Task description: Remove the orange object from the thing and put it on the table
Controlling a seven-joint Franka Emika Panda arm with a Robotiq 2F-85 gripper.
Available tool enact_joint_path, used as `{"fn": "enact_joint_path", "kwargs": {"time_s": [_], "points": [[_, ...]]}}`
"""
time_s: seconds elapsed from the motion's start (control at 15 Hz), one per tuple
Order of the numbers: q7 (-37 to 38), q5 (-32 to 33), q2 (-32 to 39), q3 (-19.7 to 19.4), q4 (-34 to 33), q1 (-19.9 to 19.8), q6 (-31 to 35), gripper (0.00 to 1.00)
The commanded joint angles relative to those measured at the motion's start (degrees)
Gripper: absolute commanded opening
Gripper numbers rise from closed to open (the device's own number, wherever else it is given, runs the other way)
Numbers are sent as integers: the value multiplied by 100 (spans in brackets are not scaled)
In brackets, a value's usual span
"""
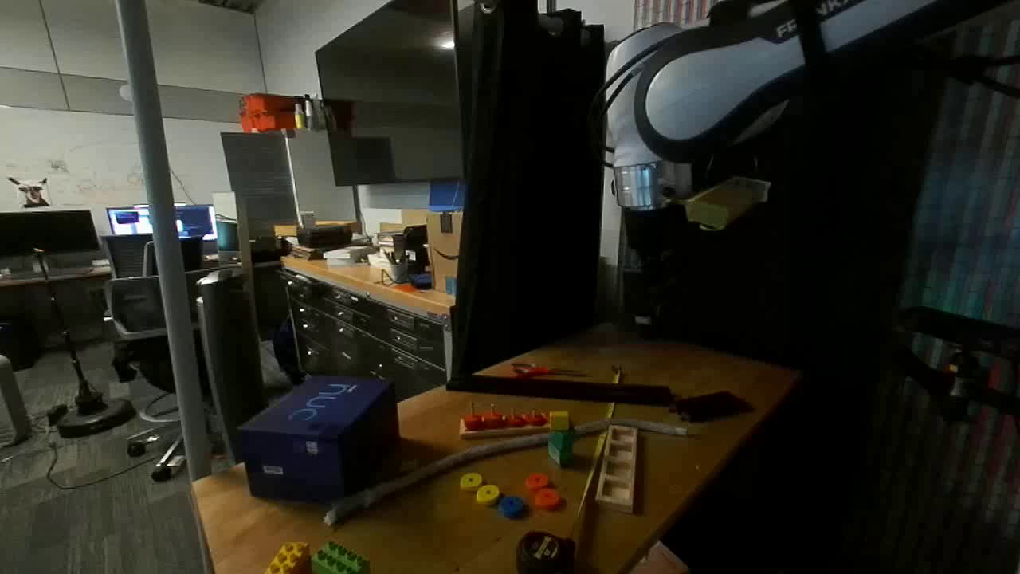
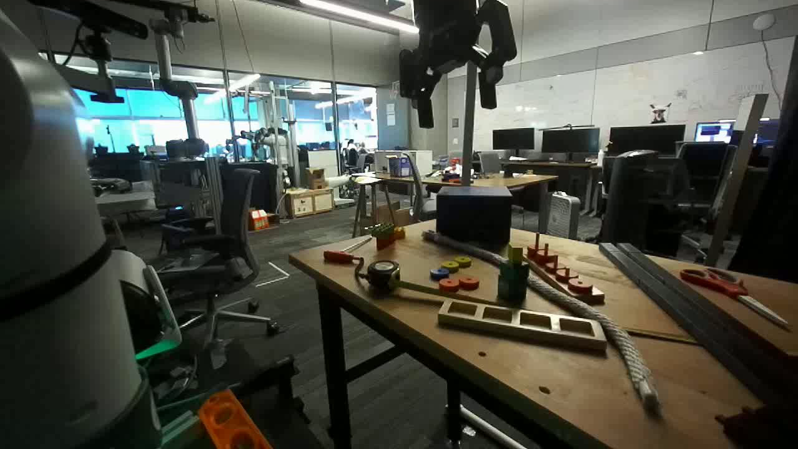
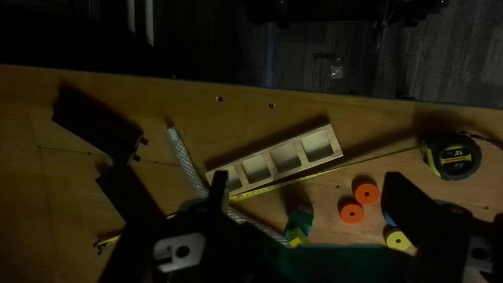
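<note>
Pale wooden and low, the long, narrow bar-shaped base with a row of upright pegs (image 1: 504, 431) rests on the light-brown wooden worktop (image 1: 446, 542), just beside a pale braided rope (image 2: 576, 305). Reddish-orange discs (image 1: 473, 423) sit on its pegs; the orange ring-shaped disc (image 2: 580, 285) at one end looks a likely piece to lift off, though which is meant cannot be told.

Above, the black two-fingered tool (image 2: 457, 115) hangs high, jaws spread wide, with nothing between them. In both exterior views the base lies well below it and off to one side, so the coming move calls for a sideways shift as well as a descent. The wrist view gives no sight of the base; it looks onto a pale wooden tray with four square recesses (image 3: 270, 163), with an upright green block with a yellow piece on top (image 3: 303, 216) lower down, probably the side where the base waits.

Its long axis runs roughly alongside the rope and so, judging by the rope, slantwise to the line on which the jaws close. A turn of the wrist would likely help them close across the row, clear of neighbouring pegs. Two loose orange discs (image 3: 366, 193) lie flat, apart from the base.
</note>
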State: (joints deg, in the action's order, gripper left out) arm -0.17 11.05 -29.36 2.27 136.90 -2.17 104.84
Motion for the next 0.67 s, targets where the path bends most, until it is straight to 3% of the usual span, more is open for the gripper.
{"fn": "enact_joint_path", "kwargs": {"time_s": [0.0,0.33,0.6], "points": [[25,25,1,-53,-36,66,-19,100],[25,25,-10,-53,-86,66,-20,100],[94,253,55,99,71,154,962,100]]}}
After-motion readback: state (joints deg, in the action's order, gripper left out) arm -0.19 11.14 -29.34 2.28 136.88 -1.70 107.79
